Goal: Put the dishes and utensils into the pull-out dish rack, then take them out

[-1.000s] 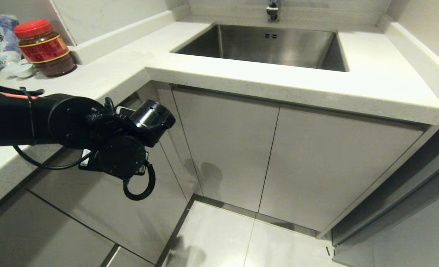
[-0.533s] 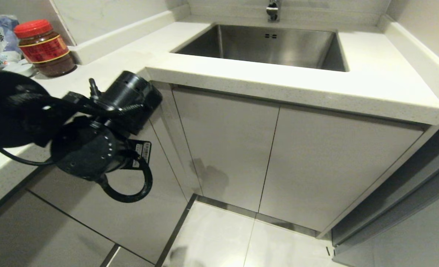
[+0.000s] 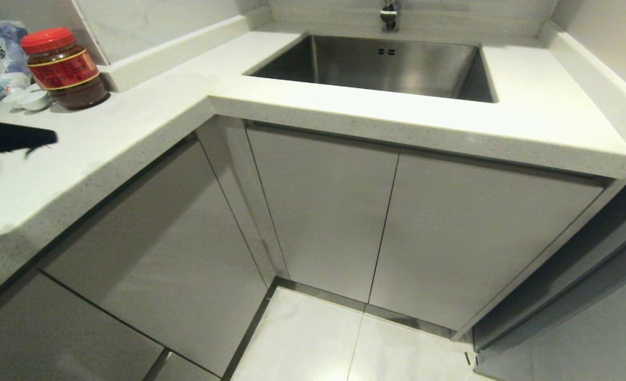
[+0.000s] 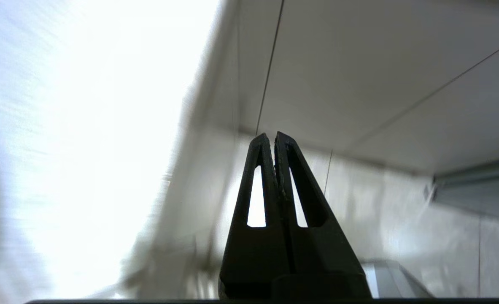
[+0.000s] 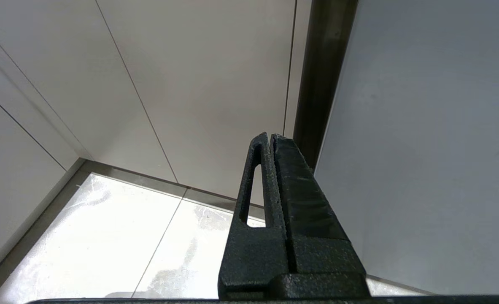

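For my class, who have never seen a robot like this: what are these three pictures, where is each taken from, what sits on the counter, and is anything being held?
This is a wheeled robot with two arms, each ending in a claw. The wide picture comes from a camera on its head, looking down at a kitchen counter with a steel sink. On the counter stand a red-lidded jar, a bag and small white dishes. The other two pictures come from cameras on the wrists. The left claw is shut and empty; that arm shows only at the head view's left edge. The right claw is shut and empty too, near cabinet doors and the floor. No utensils are visible.
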Robot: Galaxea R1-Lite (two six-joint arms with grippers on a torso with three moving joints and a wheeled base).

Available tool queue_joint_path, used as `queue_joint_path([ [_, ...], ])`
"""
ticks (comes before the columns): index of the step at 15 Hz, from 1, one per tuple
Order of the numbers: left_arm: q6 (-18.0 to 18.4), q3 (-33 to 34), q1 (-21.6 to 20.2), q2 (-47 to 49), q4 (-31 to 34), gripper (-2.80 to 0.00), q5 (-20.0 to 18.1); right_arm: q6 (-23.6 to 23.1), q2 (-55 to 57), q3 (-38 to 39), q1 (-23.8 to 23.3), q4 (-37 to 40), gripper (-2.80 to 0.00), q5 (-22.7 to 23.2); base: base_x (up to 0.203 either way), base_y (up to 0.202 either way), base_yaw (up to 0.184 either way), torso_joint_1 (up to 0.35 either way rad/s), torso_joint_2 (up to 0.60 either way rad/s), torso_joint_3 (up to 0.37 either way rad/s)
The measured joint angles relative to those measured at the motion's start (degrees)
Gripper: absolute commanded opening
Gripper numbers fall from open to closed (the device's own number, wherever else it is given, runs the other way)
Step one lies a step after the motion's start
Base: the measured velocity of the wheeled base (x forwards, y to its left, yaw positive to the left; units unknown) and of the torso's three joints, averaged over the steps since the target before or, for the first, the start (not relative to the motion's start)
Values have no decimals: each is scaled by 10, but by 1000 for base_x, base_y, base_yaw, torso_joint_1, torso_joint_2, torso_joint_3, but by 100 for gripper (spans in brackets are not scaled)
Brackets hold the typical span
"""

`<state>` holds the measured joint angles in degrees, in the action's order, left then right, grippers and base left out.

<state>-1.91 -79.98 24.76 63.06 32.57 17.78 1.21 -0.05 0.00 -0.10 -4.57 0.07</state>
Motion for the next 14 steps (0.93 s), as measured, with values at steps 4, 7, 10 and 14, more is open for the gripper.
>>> queue_joint_path([
  [4,150,114,-123,-152,-78,-280,-175,0,0,0,0,0,-280,0,0,0,0,0,0,0],
  [7,200,228,-185,-262,-129,-280,-228,0,0,0,0,0,-280,0,0,0,0,0,0,0],
  [10,209,350,-222,-371,-139,-280,-200,0,0,0,0,0,-280,0,0,0,0,0,0,0],
  [14,181,506,-242,-515,-144,-280,-167,0,0,0,0,0,-280,0,0,0,0,0,0,0],
])
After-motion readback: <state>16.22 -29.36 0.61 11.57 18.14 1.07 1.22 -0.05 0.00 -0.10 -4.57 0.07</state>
